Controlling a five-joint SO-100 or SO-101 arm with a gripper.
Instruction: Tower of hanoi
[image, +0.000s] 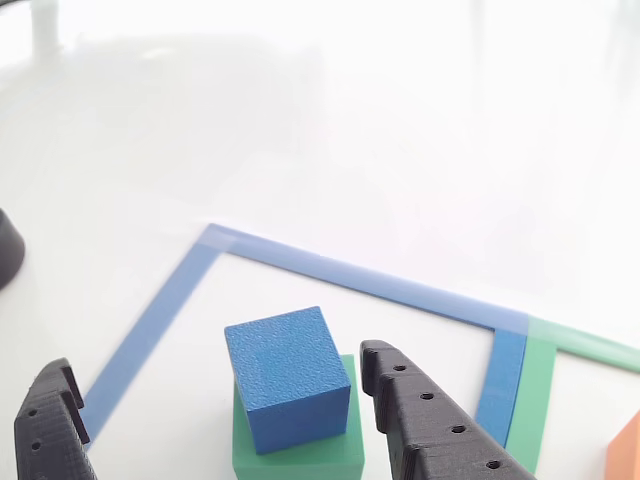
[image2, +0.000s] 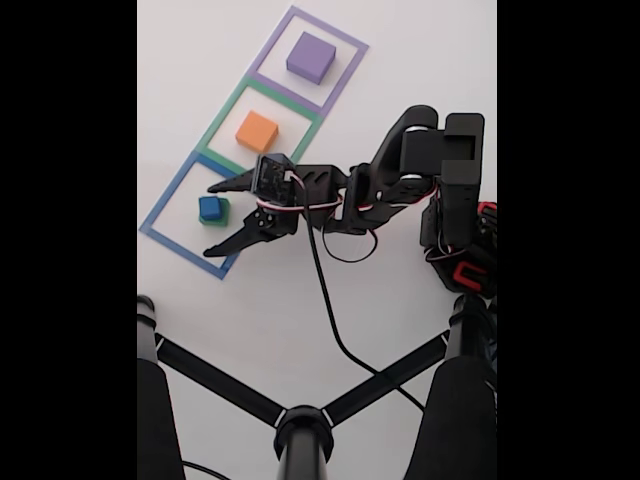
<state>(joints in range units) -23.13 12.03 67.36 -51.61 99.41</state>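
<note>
The blue cube (image: 287, 377) sits on top of the green block (image: 300, 456), both inside the blue tape square (image: 350, 272). My gripper (image: 215, 365) is open wide, one black finger (image: 430, 420) right of the stack and the other finger (image: 50, 425) far to its left, touching neither block. In the fixed view the gripper (image2: 210, 220) straddles the blue cube (image2: 209, 207) and green block (image2: 221, 212). The orange block (image2: 257, 131) lies alone in the green tape square (image2: 222, 122). Inside the purple tape square (image2: 345, 70) stands the purple block (image2: 310, 57).
The arm's base and motors (image2: 450, 180) stand right of the squares, with a black cable (image2: 330, 320) trailing toward a black stand (image2: 300, 430) at the bottom. A dark object (image: 8, 248) sits at the left edge of the other view. White tabletop surrounds the tape squares.
</note>
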